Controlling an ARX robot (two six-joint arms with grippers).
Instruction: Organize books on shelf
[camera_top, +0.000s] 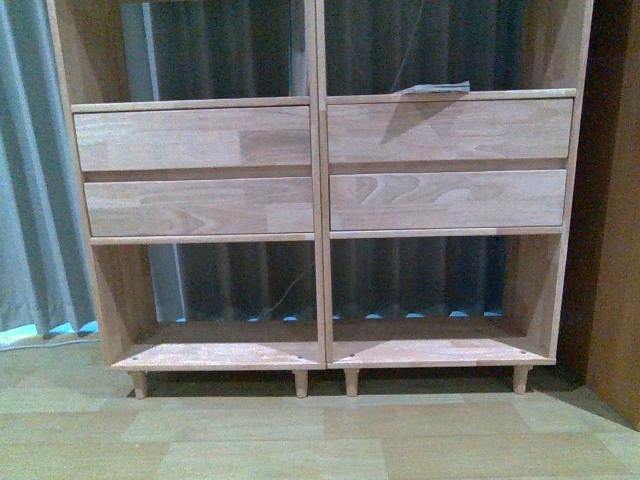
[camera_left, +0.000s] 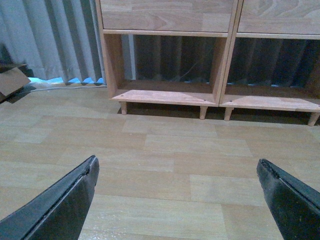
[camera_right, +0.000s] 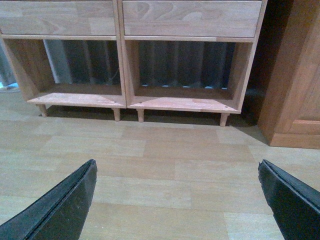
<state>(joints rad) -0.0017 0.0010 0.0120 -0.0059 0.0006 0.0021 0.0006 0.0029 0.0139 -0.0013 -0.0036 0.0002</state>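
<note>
The shelf (camera_top: 320, 190) is a light wood bookcase with two columns, each with two wide drawer fronts above an open bottom compartment. One thin, pale, floppy book (camera_top: 432, 89) lies flat on the board above the right drawers. Both bottom compartments hold nothing. In the left wrist view my left gripper (camera_left: 176, 161) hangs open over bare floor, facing the shelf (camera_left: 170, 97), with its dark fingers (camera_left: 65, 200) wide apart. My right gripper (camera_right: 176, 163) is open the same way, low over the floor in front of the shelf (camera_right: 135, 102). Neither gripper shows in the front view.
A grey curtain (camera_top: 30, 200) hangs behind and to the left of the shelf. A darker wooden cabinet (camera_right: 295, 80) stands close on the shelf's right. A cardboard piece (camera_left: 11, 82) lies on the floor at the far left. Pale wood-look flooring (camera_top: 320, 430) runs in front.
</note>
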